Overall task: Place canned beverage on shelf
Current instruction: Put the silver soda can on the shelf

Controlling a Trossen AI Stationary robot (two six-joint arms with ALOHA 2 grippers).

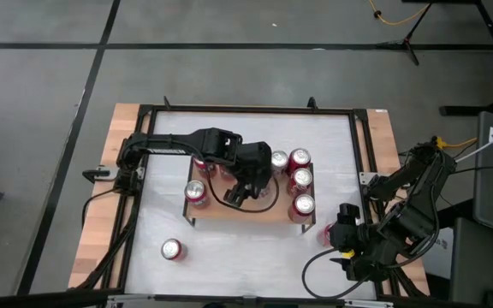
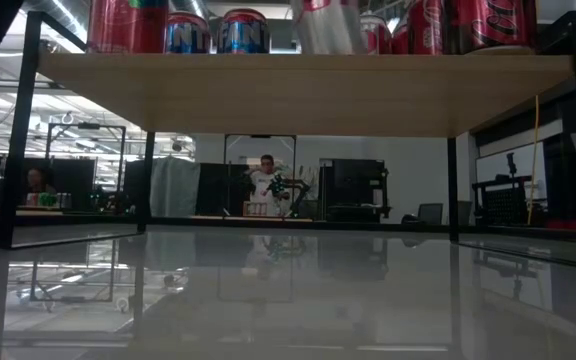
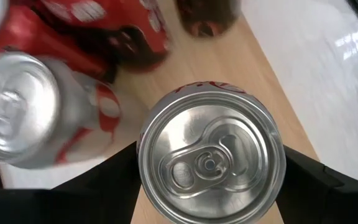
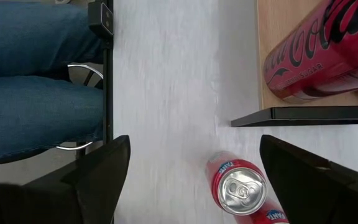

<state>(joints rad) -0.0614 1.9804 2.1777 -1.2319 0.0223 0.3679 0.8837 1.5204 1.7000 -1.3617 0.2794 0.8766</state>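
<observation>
From above, I see my left gripper [image 1: 248,181] over the middle of the shelf [image 1: 229,210], a low wooden rack standing on the white bench [image 1: 246,248]. Its fingers are closed tight around an upright can [image 3: 211,163], held from both sides; the wrist view looks straight down on the silver lid. The wooden top shows under the can, with the shelf's long edge just beside it and bare bench past that edge. More cans crowd the shelf: three in a column [image 1: 300,180] along its right end, one [image 1: 279,160] beside them, and at least two at the left end. A stray can [image 1: 172,249] stands alone on the bench, well apart from the shelf's front left.

My right gripper [image 1: 343,229] waits near the shelf's right front corner, fingers parted and empty. Between them, lower down, stands a red can [image 4: 240,186] on the bench, just outside the shelf's black frame. A person's legs in jeans [image 4: 39,81] sit at the bench edge.
</observation>
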